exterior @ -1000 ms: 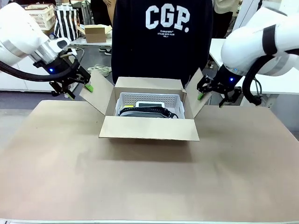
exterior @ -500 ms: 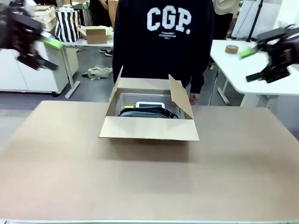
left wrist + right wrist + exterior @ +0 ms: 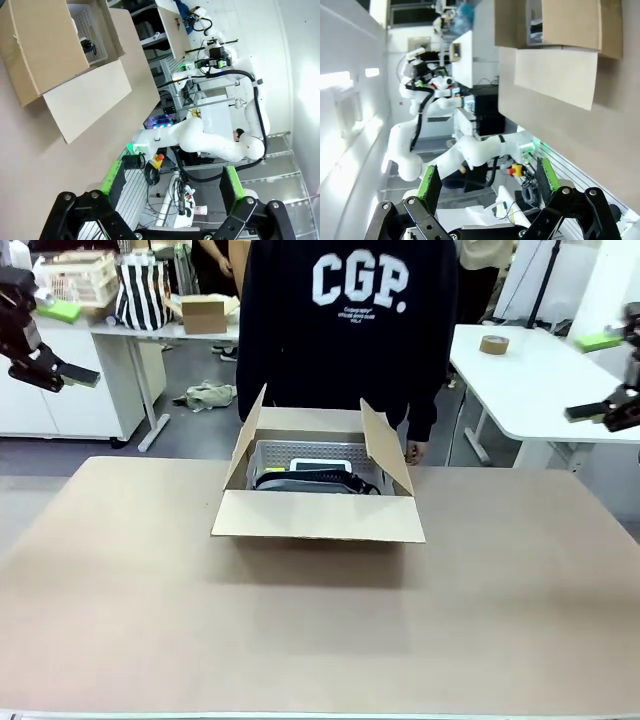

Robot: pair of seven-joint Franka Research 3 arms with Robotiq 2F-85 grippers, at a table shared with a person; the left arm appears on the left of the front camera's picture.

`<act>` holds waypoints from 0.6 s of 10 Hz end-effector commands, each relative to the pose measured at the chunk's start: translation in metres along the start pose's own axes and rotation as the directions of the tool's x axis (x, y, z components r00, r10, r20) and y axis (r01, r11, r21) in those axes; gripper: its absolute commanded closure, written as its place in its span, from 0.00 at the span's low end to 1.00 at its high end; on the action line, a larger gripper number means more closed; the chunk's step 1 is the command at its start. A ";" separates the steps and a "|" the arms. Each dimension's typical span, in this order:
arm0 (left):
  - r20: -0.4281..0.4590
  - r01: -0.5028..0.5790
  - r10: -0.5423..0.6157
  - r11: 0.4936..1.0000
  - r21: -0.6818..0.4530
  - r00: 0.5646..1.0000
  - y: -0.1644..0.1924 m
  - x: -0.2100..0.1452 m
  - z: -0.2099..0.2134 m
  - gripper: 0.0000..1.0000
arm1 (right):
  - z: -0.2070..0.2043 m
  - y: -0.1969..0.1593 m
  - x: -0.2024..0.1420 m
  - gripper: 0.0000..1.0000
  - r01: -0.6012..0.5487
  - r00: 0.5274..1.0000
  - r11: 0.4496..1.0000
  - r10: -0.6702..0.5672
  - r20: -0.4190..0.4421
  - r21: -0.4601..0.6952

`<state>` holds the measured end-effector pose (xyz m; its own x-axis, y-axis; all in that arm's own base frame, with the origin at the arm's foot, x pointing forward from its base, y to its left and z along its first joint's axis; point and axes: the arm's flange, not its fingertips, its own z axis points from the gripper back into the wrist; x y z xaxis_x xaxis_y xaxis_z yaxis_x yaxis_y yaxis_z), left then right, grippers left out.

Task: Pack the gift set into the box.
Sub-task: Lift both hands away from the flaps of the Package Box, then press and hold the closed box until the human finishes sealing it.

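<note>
Gift set [image 3: 292,450] inside box [image 3: 318,517], long axis left-right across table.

The large brown corrugated cardboard carton [image 3: 318,517] is open at the top, and the way straight down into it is free as far as the white perforated plastic basket [image 3: 300,450] lying inside. Its left side flap [image 3: 245,440] and right side flap [image 3: 386,448] stand up, leaning inward, and narrow the mouth. A person in a dark sweatshirt [image 3: 350,340] stands close behind the carton, closing off that side. Brown tabletop [image 3: 300,640] lies open in front of the carton and on both sides.
</note>
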<state>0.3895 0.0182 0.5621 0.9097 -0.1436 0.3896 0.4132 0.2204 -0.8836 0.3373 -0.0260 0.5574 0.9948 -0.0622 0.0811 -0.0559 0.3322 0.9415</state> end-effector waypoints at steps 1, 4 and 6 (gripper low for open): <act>-0.008 0.023 -0.023 0.999 0.037 1.000 -0.005 0.001 -0.002 0.00 | -0.004 0.009 0.001 0.00 -0.050 0.998 0.999 0.051 0.029 -0.018; -0.008 0.023 -0.023 0.999 0.037 1.000 -0.005 0.001 -0.002 0.00 | -0.004 0.009 0.001 0.00 -0.050 0.998 0.999 0.051 0.029 -0.018; -0.008 0.023 -0.023 0.999 0.037 1.000 -0.005 0.001 -0.002 0.00 | -0.004 0.009 0.001 0.00 -0.050 0.998 0.999 0.051 0.029 -0.018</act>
<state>0.3908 0.0143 0.5666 0.9051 -0.1456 0.3994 0.4241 0.2431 -0.8724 0.3369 -0.0210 0.5646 0.9920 -0.0700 0.1052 -0.0718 0.3726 0.9252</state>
